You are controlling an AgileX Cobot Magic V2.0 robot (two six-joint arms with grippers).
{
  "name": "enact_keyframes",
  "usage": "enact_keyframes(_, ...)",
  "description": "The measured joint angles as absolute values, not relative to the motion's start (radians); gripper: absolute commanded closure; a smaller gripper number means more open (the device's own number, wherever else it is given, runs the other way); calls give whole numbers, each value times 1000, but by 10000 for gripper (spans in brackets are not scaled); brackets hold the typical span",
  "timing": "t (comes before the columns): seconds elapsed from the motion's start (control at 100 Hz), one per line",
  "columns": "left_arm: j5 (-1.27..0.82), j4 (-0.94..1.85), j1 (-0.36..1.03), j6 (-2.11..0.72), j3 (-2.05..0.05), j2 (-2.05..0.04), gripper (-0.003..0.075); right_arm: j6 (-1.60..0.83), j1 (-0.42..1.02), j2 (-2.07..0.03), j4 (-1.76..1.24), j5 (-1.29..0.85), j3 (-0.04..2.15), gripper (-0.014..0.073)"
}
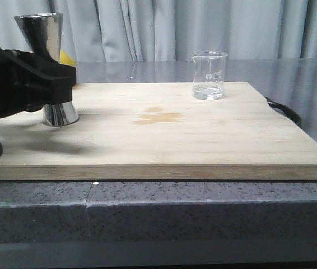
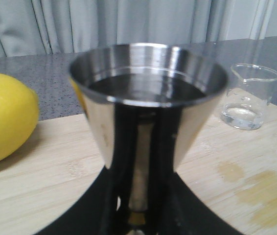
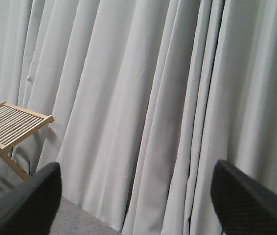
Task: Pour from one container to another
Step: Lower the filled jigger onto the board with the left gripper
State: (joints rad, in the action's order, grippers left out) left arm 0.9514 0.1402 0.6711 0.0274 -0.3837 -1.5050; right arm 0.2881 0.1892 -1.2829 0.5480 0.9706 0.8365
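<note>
Steel jigger (image 1: 51,67) gripped on the cutting board (image 1: 164,140); glass beaker (image 1: 209,75) standing apart.

The board, lying on the grey bench (image 1: 203,207), is taken as landmark. At its left end the upright jigger is clasped about its narrow waist by the jaws of the left gripper (image 1: 57,84), its base resting on the wood. A lemon (image 2: 4,117) is seen just beside the jigger, at the board's far left edge. Pale stains (image 1: 158,116) mark the board's middle. Near the far right corner the beaker stands upright, well apart from the jigger, a little clear liquid in it. The right gripper (image 3: 136,205) is held off the board, facing a curtain (image 3: 153,98), jaws spread wide around nothing.
</note>
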Motion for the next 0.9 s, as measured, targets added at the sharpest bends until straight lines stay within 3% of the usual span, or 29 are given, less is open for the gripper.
enact_keyframes(0.27,951,147,671,27,-384,-1505,577,288,189,-1283,545,971,836,32)
enact_keyframes(0.9,951,151,671,27,-384,-1505,380,288,189,-1283,542,971,836,32)
